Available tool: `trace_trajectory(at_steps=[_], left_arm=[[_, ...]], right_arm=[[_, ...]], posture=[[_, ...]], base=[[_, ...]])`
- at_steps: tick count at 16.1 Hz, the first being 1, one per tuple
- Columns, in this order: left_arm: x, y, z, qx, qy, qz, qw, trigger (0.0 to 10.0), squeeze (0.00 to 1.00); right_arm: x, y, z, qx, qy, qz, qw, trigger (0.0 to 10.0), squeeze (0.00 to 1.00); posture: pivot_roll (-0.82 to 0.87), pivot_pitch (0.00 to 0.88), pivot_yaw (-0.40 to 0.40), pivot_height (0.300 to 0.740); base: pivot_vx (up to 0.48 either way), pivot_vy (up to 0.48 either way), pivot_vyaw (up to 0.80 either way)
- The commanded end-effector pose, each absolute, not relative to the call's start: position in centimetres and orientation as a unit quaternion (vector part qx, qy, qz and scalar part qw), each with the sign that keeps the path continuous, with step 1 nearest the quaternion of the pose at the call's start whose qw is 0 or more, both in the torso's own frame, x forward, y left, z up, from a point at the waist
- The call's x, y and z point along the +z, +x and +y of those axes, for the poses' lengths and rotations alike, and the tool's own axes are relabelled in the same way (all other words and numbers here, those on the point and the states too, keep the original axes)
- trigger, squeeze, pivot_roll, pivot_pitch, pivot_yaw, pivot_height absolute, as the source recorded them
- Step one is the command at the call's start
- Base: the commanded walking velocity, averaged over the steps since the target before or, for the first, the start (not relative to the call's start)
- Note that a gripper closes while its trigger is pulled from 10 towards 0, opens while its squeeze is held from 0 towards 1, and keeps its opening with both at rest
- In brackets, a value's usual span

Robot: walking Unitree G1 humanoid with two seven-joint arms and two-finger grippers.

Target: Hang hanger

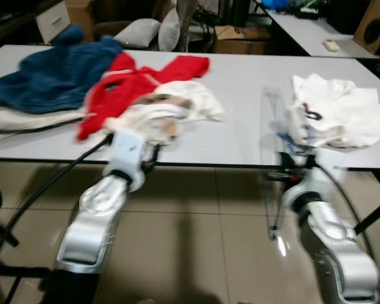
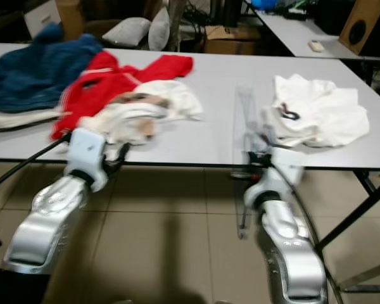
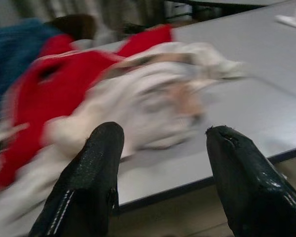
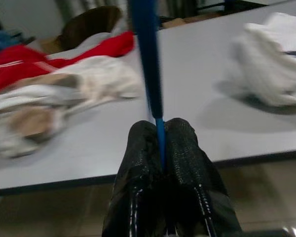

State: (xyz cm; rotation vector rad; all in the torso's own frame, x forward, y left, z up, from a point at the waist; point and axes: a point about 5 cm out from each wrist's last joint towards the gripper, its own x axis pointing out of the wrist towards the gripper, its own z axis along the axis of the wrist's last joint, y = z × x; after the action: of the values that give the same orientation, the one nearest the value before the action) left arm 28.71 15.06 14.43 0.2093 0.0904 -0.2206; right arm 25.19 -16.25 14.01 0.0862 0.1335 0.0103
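Right wrist view: your grey surface (image 4: 187, 64) over tiled floor; blue hanger (image 4: 147, 59) pinched between right fingers (image 4: 185, 148); left fingers (image 3: 96, 163) spread.

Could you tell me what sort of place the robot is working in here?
Probably a lab or workroom set up for laundry sorting, not a lived-in home: long grey tables on a tiled floor, clothes heaped on top such as a red garment, and a cardboard box with cables behind.
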Motion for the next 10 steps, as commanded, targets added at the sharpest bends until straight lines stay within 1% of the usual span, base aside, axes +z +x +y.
trace_trajectory(at_steps=[1,2,5,6,9,10], left_arm=[[14.7,28.8,14.4,-0.116,0.099,0.038,0.988,10.0,0.0],[14.8,28.6,14.1,-0.122,0.083,0.033,0.989,10.0,0.0],[14.8,28.4,13.8,-0.136,0.093,0.029,0.986,10.0,0.0],[14.8,28.4,13.8,-0.137,0.095,0.028,0.985,10.0,0.0],[14.6,28.0,13.9,-0.152,0.086,0.031,0.984,10.0,0.0],[14.5,28.0,13.9,-0.155,0.086,0.032,0.984,10.0,0.0]], right_arm=[[14.6,25.3,-17.1,-0.01,0.037,0.053,0.998,10.0,0.0],[14.4,25.2,-17.2,-0.013,0.033,0.054,0.998,10.0,0.0],[13.6,25.1,-17.2,-0.016,0.036,0.086,0.996,10.0,0.0],[13.5,25.0,-16.9,-0.01,0.053,0.087,0.995,10.0,0.0],[13.7,24.8,-16.5,0.005,0.034,0.079,0.996,10.0,0.0],[13.8,24.8,-16.4,0.013,0.027,0.075,0.997,10.0,0.0]], posture=[[0.0,0.0,-0.019,0.74],[0.0,0.0,-0.017,0.74],[-0.01,0.0,-0.005,0.74],[-0.01,0.0,0.001,0.74],[-0.01,0.0,0.012,0.74],[-0.01,0.0,0.012,0.74]], base=[[0.0,0.0,0.0],[0.0,0.0,0.0],[0.0,0.0,0.0],[0.0,0.0,0.0],[0.0,0.0,0.0],[0.311,0.0,0.0]])
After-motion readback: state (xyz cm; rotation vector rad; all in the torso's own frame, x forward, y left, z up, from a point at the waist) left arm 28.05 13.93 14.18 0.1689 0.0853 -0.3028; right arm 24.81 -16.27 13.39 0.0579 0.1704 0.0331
